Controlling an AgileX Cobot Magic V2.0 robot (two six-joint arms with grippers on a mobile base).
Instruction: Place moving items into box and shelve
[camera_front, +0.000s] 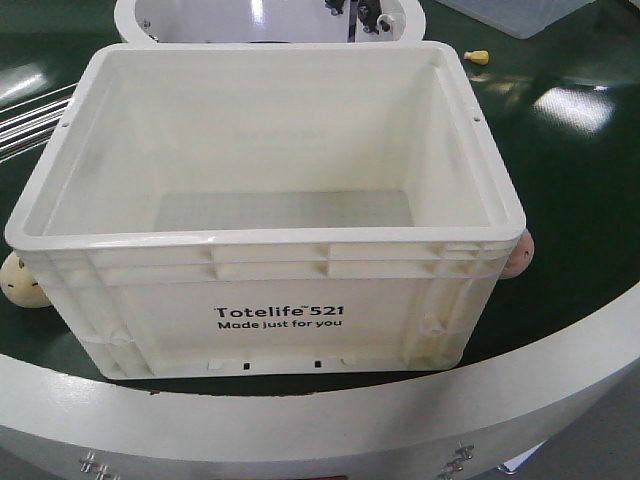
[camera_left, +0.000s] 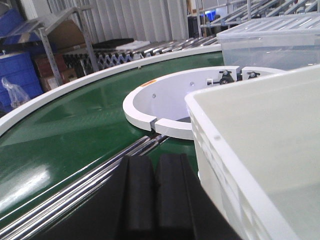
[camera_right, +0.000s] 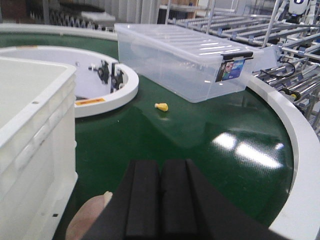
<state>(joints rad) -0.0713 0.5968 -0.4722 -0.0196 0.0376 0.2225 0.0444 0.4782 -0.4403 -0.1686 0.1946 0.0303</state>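
Where the belt curves, the crate stands.

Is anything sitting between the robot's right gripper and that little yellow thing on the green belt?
Nothing visible. In the right wrist view, only bare green belt lies between the right gripper and the yellow item; the white box stands off to the left, the clear bin beyond.

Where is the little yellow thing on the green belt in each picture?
Front view: yellow piece at top right, beyond the far right corner of the white crate.
Left wrist view: not in it.
Right wrist view: near centre, between white ring and clear bin.
Shared landmark: the white crate, in all three.
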